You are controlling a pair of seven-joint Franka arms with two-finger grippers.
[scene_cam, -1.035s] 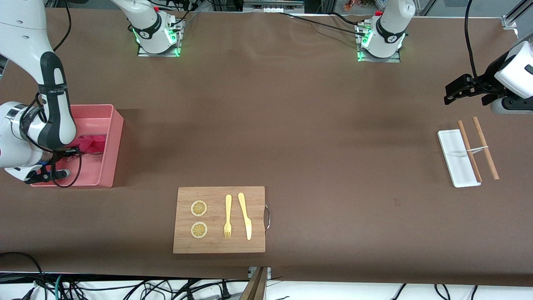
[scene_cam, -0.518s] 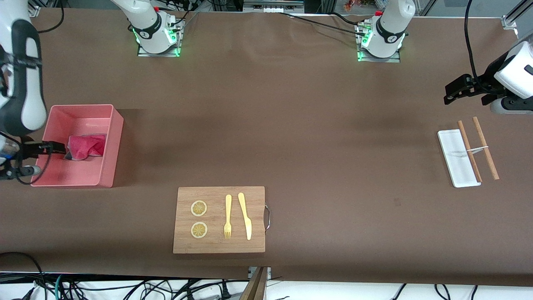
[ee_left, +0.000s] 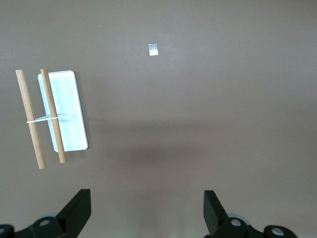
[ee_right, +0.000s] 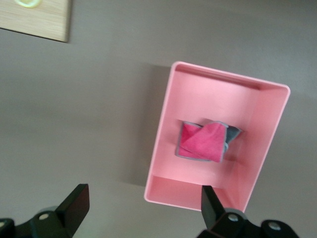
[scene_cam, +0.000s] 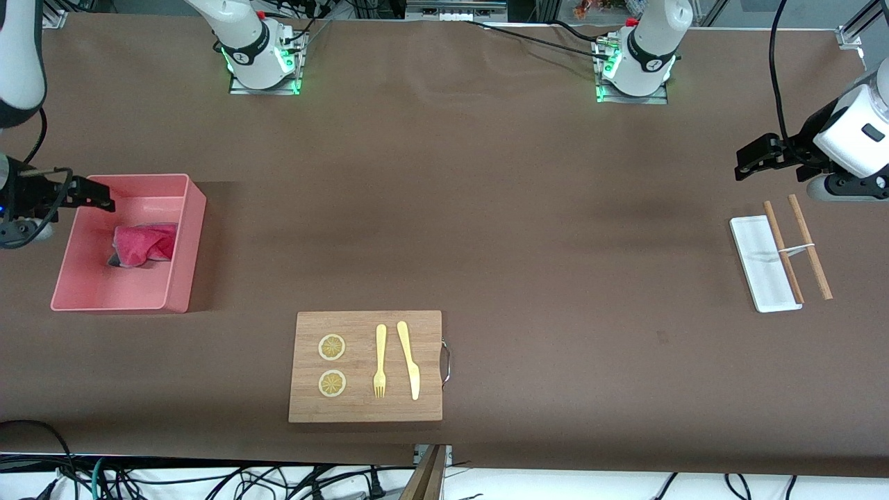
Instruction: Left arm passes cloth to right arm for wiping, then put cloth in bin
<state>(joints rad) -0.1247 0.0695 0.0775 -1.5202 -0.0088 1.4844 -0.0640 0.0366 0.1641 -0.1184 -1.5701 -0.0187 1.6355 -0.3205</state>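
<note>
The crimson-pink cloth [scene_cam: 142, 243] lies crumpled inside the pale pink bin [scene_cam: 195, 208], at the right arm's end of the table. It also shows in the right wrist view [ee_right: 203, 141], inside the bin [ee_right: 166, 124], with its grey edge showing. My right gripper [scene_cam: 104, 196] is open and empty, raised over the bin's edge; in its own view [ee_right: 143, 198] nothing is between the jaws. My left gripper [scene_cam: 744, 163] is open and empty, waiting in the air at the left arm's end of the table; it also shows in the left wrist view [ee_left: 147, 203].
A wooden cutting board [scene_cam: 364, 366] with two lemon slices, a fork and a knife lies near the front camera. A small white tray [scene_cam: 760, 267] with a pair of wooden rods [scene_cam: 809, 246] lies under the left gripper; both show in the left wrist view [ee_left: 69, 114].
My right gripper has lifted out of the bin and drawn back, leaving the cloth inside. The left arm has shifted slightly.
</note>
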